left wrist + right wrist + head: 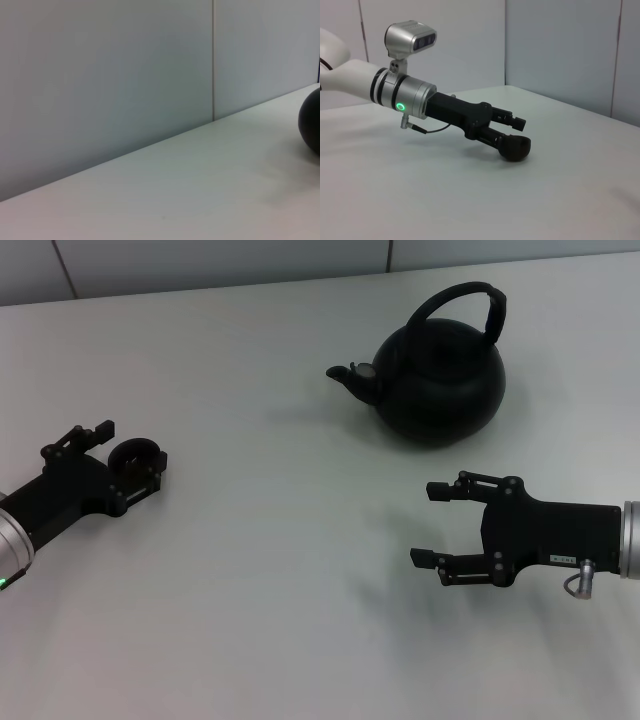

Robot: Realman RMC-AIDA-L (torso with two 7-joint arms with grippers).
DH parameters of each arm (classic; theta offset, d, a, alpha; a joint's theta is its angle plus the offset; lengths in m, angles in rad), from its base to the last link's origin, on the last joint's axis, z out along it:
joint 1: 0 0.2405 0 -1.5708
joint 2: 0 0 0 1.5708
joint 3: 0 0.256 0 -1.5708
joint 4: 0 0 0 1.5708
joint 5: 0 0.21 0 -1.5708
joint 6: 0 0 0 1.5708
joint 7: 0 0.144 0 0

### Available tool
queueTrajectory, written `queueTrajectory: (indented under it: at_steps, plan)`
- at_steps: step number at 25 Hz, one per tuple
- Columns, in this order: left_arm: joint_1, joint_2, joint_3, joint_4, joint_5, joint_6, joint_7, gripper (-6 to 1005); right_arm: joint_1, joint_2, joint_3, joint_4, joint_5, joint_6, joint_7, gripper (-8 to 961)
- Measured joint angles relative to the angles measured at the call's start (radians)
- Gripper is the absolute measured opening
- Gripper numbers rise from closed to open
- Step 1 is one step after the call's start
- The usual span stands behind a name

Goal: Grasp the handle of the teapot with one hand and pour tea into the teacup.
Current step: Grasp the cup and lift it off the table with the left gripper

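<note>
Teapot (438, 380) upright at far right of tabletop (300, 570), spout toward robot's left. Looks rigid, probably heavy if filled; smooth round body would slip.

Best hold: top of handle (462, 295), 1 stiff arch, clear above body.

Right tool (430, 524) spread wide, empty, near teapot but not touching.

Teacup (134, 454) far left, small, light, tippable. Left tool (128, 446) around it, seemingly clamped on it.
</note>
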Motion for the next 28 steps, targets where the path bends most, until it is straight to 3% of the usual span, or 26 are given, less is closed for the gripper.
queueTrajectory:
  at_steps: [28]
  plan:
    - [-0.021, -0.002, -0.005, 0.0, 0.051, -0.068, -0.026, 796, -0.001, -0.002, -0.013, -0.003, 0.0, 0.0, 0.0, 836]
